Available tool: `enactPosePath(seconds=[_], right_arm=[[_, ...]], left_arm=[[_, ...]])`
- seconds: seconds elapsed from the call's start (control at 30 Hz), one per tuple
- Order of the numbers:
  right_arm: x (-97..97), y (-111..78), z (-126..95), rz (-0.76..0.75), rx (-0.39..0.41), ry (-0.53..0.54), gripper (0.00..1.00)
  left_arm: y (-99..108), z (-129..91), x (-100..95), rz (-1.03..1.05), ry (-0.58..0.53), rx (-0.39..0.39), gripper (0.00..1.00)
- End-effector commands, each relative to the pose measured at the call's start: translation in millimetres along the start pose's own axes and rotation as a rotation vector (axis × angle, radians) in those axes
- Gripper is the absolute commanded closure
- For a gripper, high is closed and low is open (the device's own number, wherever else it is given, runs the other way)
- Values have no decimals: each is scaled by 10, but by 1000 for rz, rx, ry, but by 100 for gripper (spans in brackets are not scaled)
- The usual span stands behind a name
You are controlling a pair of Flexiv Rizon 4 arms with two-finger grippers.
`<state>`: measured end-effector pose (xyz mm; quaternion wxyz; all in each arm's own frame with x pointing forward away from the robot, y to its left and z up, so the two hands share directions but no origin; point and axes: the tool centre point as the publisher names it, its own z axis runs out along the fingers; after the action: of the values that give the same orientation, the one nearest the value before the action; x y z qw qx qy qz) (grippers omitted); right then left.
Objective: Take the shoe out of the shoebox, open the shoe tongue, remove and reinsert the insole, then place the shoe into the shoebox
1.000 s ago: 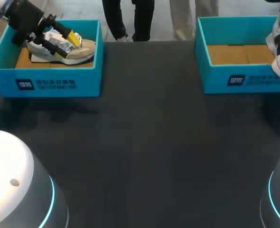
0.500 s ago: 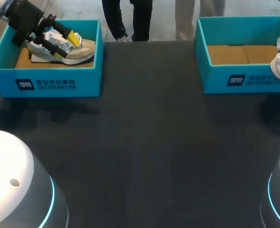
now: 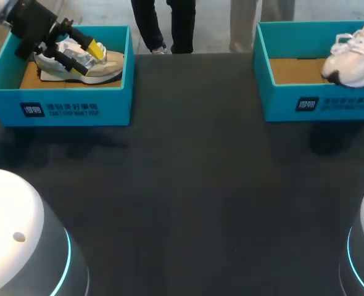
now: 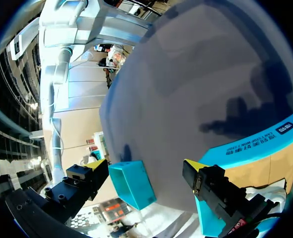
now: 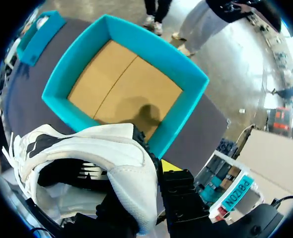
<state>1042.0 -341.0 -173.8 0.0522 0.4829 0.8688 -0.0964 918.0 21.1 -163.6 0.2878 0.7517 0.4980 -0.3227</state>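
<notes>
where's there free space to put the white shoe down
The dark table between the boxes and in front of them is bare. The right shoebox floor is bare cardboard, with the white shoe held near its right end. Crowded: the left shoebox, filled by the beige shoe and the left hand.

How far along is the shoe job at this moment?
Under way: the white sneaker is being brought over the right shoebox, whose cardboard floor is bare. In hand: the right gripper holds it above the box. To do: reboxing. The beige sneaker sits in the left shoebox with the left gripper open at it.
</notes>
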Motion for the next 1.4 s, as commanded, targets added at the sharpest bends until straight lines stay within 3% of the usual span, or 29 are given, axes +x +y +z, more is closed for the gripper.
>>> enactPosePath(seconds=[0.03,0.27,0.57,1.4], right_arm=[[-53,21,-18,130,23,30,100],[-31,-38,-7,345,20,59,100],[69,-139,20,573,35,9,100],[85,-216,55,598,54,-33,100]], left_arm=[[-4,-3,-3,0,3,0,0],[-4,-3,-3,0,3,0,0],[-4,-3,-3,0,3,0,0],[-4,-3,-3,0,3,0,0]])
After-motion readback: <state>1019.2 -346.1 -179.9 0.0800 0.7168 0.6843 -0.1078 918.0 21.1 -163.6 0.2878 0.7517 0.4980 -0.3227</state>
